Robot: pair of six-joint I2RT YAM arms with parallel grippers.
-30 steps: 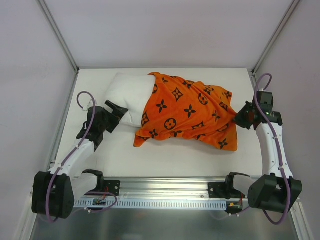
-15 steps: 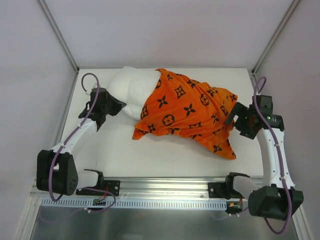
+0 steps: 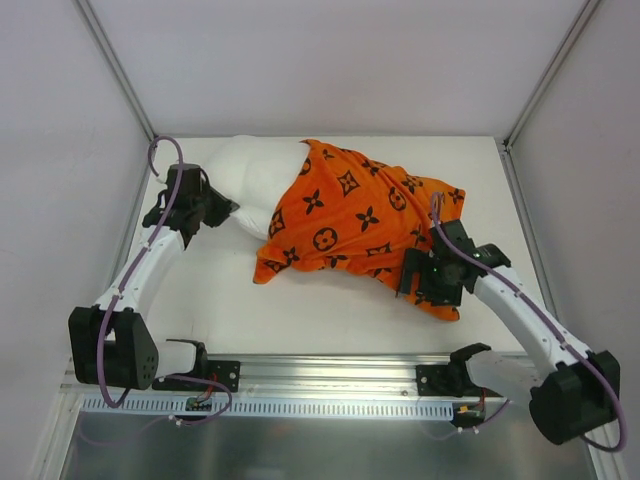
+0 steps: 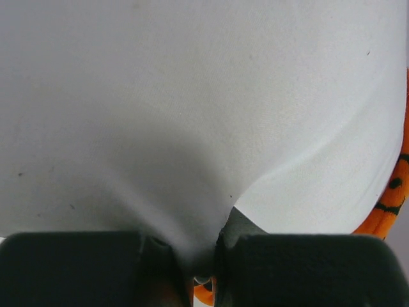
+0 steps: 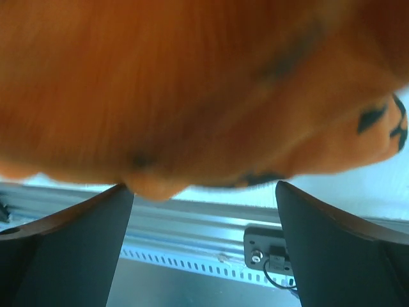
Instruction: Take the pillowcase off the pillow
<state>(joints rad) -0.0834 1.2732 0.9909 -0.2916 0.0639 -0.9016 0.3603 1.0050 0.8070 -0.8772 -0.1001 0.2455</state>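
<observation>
The pillowcase point(image 3: 350, 225) carried black flower, diamond and circled-flower motifs. It covered the right part of the pillow point(image 3: 255, 180) on the table point(image 3: 300, 315) (white end bare at the left). The left gripper point(image 3: 222, 207) pinched that white end. The right gripper point(image 3: 420, 282), jaws spread wide, hung over the orange near corner, which was blurred in its own camera.

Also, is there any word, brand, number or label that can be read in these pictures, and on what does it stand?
No text can be read.
The pillowcase shows only black flower, diamond and circle motifs; what stands inside the circles is a four-petal flower shape.
The pillow is plain white where it shows, with no label in view.
The metal rail at the near edge bears no marking that can be read.
</observation>
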